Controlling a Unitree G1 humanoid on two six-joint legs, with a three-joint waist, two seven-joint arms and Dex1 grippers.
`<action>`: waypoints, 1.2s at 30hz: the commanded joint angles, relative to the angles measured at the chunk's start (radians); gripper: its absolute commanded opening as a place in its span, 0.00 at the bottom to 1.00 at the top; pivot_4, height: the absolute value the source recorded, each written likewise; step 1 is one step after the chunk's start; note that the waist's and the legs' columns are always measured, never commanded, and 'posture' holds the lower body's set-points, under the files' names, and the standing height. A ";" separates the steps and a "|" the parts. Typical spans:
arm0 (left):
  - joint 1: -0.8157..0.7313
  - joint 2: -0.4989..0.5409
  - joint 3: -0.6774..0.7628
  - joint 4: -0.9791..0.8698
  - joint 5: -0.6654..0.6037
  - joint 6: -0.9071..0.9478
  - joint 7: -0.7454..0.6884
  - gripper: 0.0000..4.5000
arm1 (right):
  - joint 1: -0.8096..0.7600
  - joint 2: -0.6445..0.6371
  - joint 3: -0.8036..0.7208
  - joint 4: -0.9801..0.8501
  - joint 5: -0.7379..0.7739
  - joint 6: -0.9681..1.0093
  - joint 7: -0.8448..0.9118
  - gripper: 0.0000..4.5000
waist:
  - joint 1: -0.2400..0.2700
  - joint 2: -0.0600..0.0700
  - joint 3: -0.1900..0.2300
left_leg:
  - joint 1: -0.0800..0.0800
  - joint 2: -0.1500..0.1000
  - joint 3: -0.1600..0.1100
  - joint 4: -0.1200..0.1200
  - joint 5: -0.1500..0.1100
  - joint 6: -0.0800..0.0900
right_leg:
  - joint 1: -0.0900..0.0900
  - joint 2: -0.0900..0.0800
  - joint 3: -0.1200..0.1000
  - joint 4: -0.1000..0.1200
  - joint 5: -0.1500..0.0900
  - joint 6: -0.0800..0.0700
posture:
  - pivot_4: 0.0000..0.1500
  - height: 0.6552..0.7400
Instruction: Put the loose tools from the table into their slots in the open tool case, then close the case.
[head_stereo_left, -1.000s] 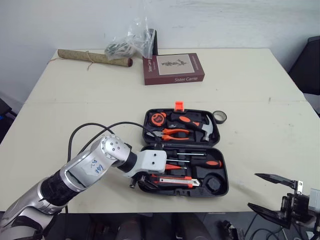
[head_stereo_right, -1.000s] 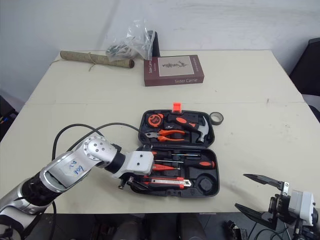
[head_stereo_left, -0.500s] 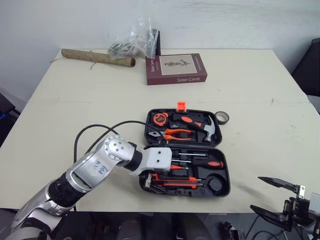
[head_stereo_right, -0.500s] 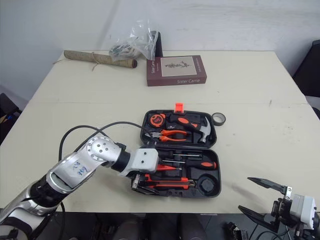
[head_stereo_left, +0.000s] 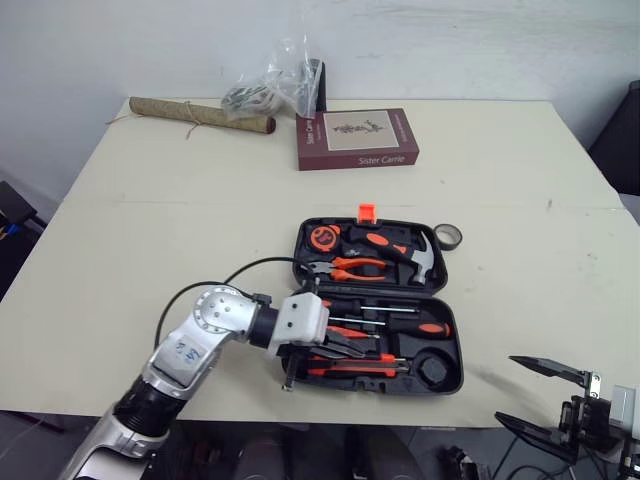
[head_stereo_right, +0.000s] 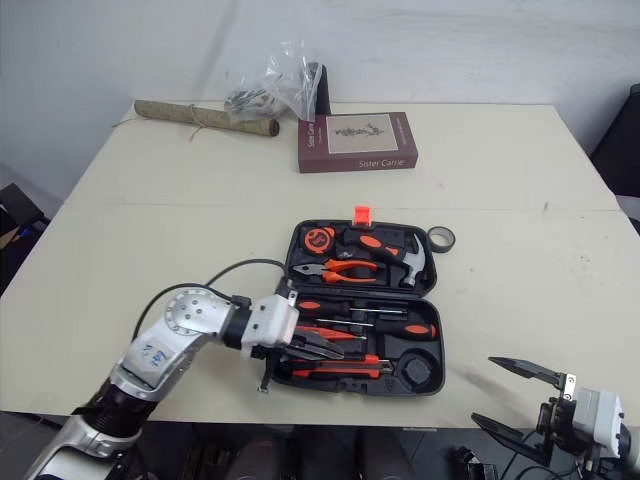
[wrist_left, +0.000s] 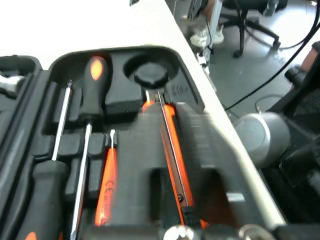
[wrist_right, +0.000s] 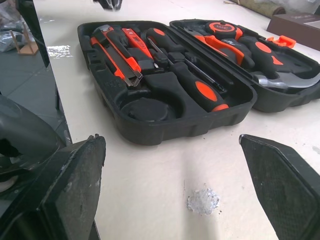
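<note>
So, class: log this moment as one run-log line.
left gripper: at tool case front row | right gripper: open, away from case | tape roll: loose beside case | case: open

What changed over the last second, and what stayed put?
The left arm folded in, its elbow swinging toward the tool case, while the left gripper stayed over the case's front-left slots. No take or release shows. The right gripper stayed open near the table's front edge; the tape roll lies beside the case as before.

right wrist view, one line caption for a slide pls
Open right gripper faces the open tool case: screwdriver, utility knife and pliers slotted, round recess empty.
</note>
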 joint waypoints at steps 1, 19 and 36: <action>-0.004 -0.004 -0.030 0.022 0.048 -0.013 0.014 0.01 | 0.011 -0.013 -0.015 -0.038 0.006 0.002 0.004 1.00 | 0.000 0.000 0.000 | 0.000 0.000 0.000 0.000 0.000 0.000 | 0.000 0.000 0.000 0.000 0.000 0.000 | 1.00 1.00; -0.001 0.058 -0.170 0.103 0.228 0.093 0.039 0.01 | 0.045 0.002 0.005 -0.262 -0.031 0.121 -0.170 1.00 | -0.001 0.002 -0.009 | 0.002 0.000 0.000 -0.002 0.000 0.000 | 0.005 0.000 0.000 0.000 0.000 0.000 | 1.00 1.00; 0.290 0.205 0.662 0.246 -0.199 -0.234 0.087 0.98 | 0.085 -0.012 -0.353 0.136 -0.073 0.024 -0.350 1.00 | -0.009 0.002 -0.006 | 0.002 0.001 0.000 -0.006 -0.002 0.004 | -0.001 -0.001 -0.001 -0.002 0.000 -0.001 | 1.00 1.00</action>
